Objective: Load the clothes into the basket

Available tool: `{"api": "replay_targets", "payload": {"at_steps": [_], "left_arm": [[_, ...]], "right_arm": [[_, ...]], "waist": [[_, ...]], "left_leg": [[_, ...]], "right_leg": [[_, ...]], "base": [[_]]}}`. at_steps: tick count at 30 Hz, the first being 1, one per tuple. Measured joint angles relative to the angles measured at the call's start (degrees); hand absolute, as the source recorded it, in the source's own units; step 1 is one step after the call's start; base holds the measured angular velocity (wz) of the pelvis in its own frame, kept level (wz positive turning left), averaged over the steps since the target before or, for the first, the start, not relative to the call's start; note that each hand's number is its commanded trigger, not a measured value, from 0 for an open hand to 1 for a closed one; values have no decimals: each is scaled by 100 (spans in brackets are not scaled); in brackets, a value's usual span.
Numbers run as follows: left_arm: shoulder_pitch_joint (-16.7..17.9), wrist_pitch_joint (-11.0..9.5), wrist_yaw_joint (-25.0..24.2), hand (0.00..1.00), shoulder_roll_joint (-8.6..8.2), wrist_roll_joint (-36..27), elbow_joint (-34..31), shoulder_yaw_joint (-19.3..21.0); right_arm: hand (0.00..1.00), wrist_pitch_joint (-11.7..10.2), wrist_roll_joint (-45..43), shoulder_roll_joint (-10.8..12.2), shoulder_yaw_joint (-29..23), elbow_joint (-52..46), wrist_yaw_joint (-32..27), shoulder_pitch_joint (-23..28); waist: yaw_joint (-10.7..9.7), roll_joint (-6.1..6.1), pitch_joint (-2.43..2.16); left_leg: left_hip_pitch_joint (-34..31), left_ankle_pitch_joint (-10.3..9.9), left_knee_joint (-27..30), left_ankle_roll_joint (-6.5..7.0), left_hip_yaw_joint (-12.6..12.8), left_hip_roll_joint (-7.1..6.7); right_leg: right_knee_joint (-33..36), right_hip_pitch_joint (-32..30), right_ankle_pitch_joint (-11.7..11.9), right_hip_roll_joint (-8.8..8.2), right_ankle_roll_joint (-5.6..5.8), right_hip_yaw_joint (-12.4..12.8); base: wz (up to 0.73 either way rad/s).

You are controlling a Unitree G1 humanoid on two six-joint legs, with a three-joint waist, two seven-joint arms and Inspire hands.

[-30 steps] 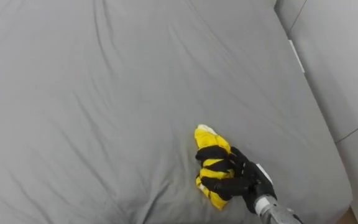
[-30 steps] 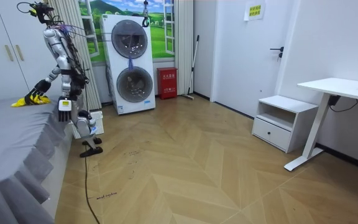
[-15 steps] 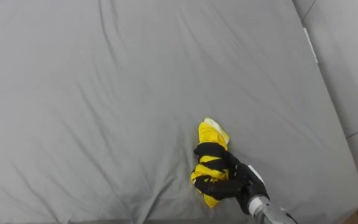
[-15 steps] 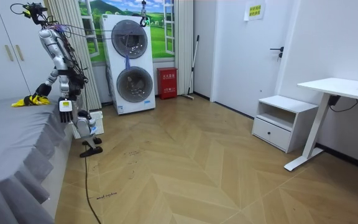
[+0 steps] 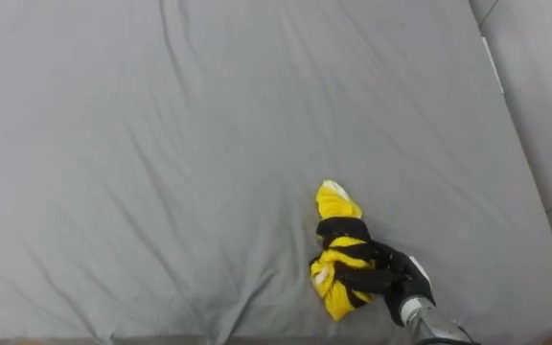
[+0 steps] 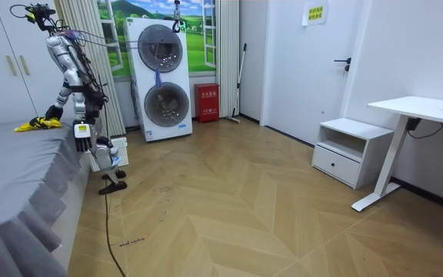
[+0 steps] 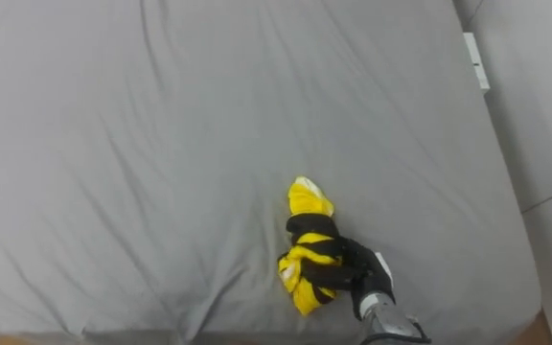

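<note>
On the grey bed (image 5: 209, 144), right robot hand (image 5: 396, 280) is clenched round the yellow garment (image 5: 336, 204); its loose end may slip free or drag when lifted.

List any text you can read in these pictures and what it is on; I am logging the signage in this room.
Yellow sign on the door: dark print, too small to read.
Red cabinet beside the washer stack: pale marks, too blurred to read.
Dark marks on the wood floor: illegible.
Yellow garment in the right hand: no print shows.
</note>
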Motion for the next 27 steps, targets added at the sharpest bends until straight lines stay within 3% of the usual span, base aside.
{"api": "replay_targets", "payload": {"at_steps": [8, 16, 22, 23, 27], "left_arm": [[-1, 14, -1, 0, 38, 33, 2, 20], [167, -14, 118, 0, 35, 28, -94, 21], [352, -71, 119, 0, 41, 398, -171, 147], [411, -75, 119, 0, 45, 507, -226, 228], [579, -85, 120, 0, 50, 735, -314, 492]], "right_arm": [[100, 92, -7, -172, -31, 33, 38, -7], [100, 106, 43, -155, -123, -106, 38, 525], [100, 155, 89, -162, -360, -746, -9, 1117], [100, 175, 96, -163, -386, -1020, 3, 1272], [100, 265, 131, -167, -513, -1802, 32, 1496]], "waist": [[41, 19, 0], [-40, 34, -10], [-226, 15, -18], [-239, -19, -44], [-417, -77, -58]], "left_leg": [[-24, 1, -13, 1, 8, -5], [391, 18, -164, 16, 74, -24], [846, 16, -260, 18, 195, -59], [948, 16, -294, 18, 316, -42], [1295, 14, -344, 17, 495, -38]], "right_leg": [[-10, -19, -5, 2, 10, 1], [-38, 334, -26, -8, 46, 89], [-106, 720, -123, 18, 110, 405], [-92, 766, -122, 32, 109, 507], [-120, 1042, -122, 46, 110, 696]], "base": [[1], [-2], [-4], [-25], [-22]]}}
